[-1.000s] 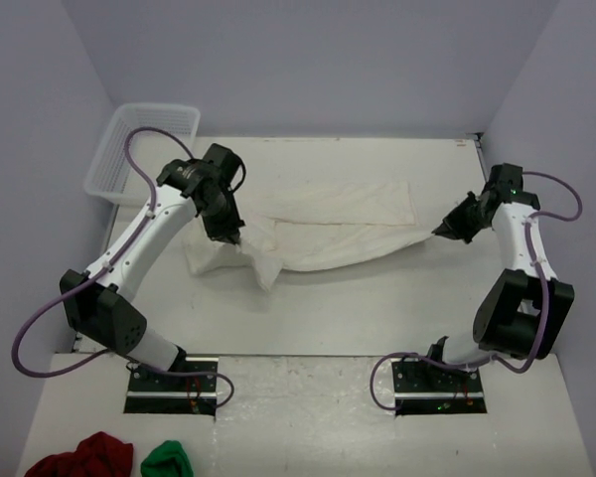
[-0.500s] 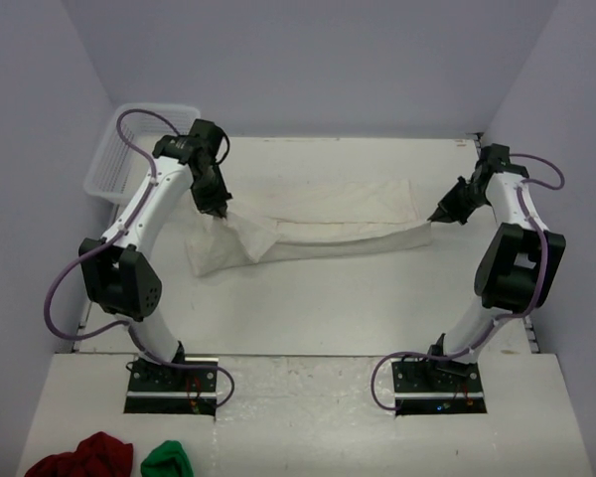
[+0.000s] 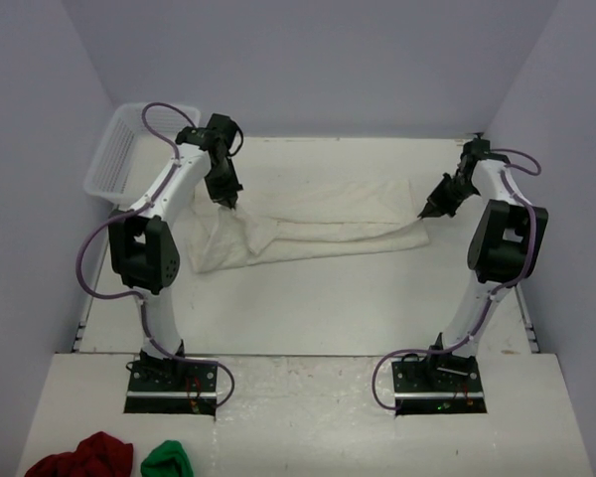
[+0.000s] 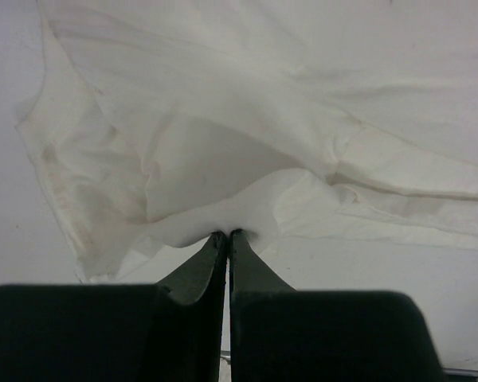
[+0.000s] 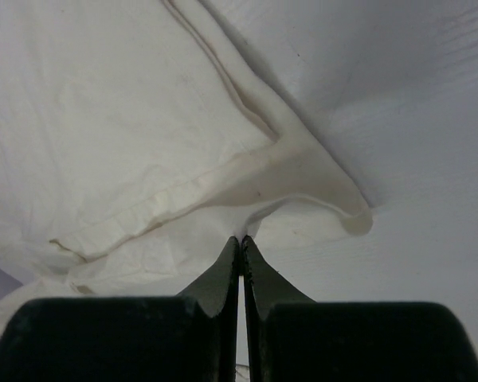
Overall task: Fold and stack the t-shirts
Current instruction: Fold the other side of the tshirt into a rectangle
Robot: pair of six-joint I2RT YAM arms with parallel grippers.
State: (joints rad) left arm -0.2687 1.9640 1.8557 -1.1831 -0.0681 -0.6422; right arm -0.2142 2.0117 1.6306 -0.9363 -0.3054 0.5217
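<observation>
Status: t-shirt (image 3: 323,221) being gripped at both ends

The off-white t-shirt is being held stretched crosswise over the far half of the table (image 3: 308,308), with its long side running left to right. Most of the cloth is being supported by the table surface. The left part is bunched into loose folds, and the right part is lying flatter as a long band. The right end is being drawn up into a narrow point.

The left gripper (image 4: 228,235) is being held closed on a raised fold at the left end of the t-shirt. In the left wrist view, the cloth is being pinched at the tips of the two fingers, which are meeting. The right gripper (image 5: 240,239) is likewise being held closed on the hem at the right end, with the cloth caught between its touching tips.

A white plastic basket (image 3: 107,164) is standing at the far left corner of the table, beside the left arm. A dark red cloth bundle (image 3: 79,459) and a green cloth bundle (image 3: 167,461) are lying side by side at the near left edge, well apart from the t-shirt.
</observation>
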